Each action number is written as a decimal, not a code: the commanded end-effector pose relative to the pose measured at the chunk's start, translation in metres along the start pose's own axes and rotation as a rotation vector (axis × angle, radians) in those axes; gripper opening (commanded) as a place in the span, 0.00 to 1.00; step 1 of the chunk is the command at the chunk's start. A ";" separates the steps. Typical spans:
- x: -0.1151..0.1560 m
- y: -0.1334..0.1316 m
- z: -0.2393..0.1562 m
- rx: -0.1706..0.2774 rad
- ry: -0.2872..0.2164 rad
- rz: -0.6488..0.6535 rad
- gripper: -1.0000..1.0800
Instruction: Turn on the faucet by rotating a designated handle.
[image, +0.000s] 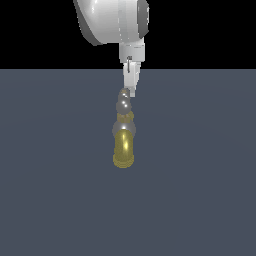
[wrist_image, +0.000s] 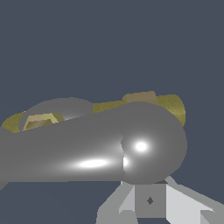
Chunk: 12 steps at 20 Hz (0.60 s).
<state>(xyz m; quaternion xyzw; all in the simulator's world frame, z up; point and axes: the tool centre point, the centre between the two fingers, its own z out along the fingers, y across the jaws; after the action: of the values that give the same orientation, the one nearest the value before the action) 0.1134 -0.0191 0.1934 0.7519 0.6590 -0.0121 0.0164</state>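
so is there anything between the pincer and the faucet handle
Nothing. In the exterior view the pincer tip sits right at the handle end; whether they touch is unclear. In the wrist view the handle's rounded end fills the frame just ahead of the fingers.

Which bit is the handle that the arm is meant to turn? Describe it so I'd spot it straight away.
Find the white robot arm at the top of the exterior view and follow its gripper down to the small faucet on the dark grey floor. The handle is the topmost part, right at the fingertips. It is glossy silver-grey with rounded ends, unlike the brass-gold spout below it.
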 end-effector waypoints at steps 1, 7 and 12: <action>0.046 -0.012 -0.002 0.003 0.020 -0.051 0.00; 0.079 -0.030 -0.004 0.005 0.029 -0.071 0.00; 0.108 -0.047 -0.006 0.006 0.036 -0.089 0.00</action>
<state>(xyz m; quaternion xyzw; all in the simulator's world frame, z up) 0.0926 0.0215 0.1930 0.7522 0.6586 -0.0090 0.0170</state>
